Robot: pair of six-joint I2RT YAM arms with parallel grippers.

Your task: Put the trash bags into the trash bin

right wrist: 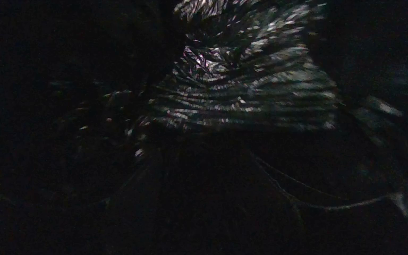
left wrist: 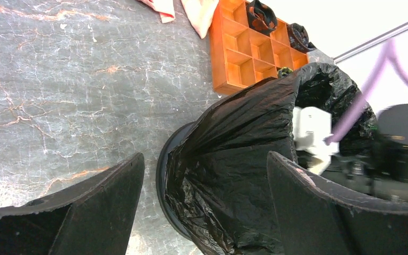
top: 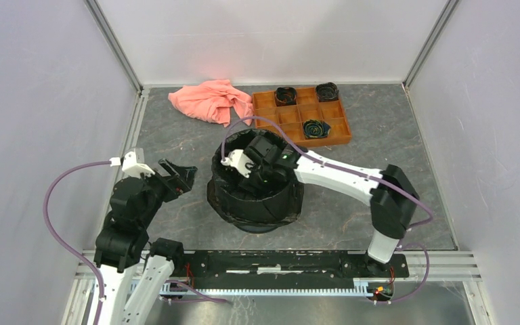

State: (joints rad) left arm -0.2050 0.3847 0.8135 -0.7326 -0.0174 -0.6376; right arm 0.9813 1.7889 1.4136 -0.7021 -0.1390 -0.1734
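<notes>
1. The bin (left wrist: 162,175) is stood near the middle of the tabletop (top: 176,135). The bag (top: 281,200) is draped over its rim and down its outer wall, so that most of the wall is covered.
2. The right hand (top: 257,177) is lowered into the bag-lined mouth of the bin. Its fingers are hidden there, so it cannot be told whether anything is gripped.
3. Only dark, wrinkled, glossy film is shown in the right wrist view.
4. The left hand (top: 179,175) is held just left of the bin, spread wide, with nothing gripped.
5. A pink cloth (top: 210,100) is laid at the far side, just beside an orange tray (top: 271,118).
6. Three small dark bundles (top: 316,128) are kept in separate tray compartments.
</notes>
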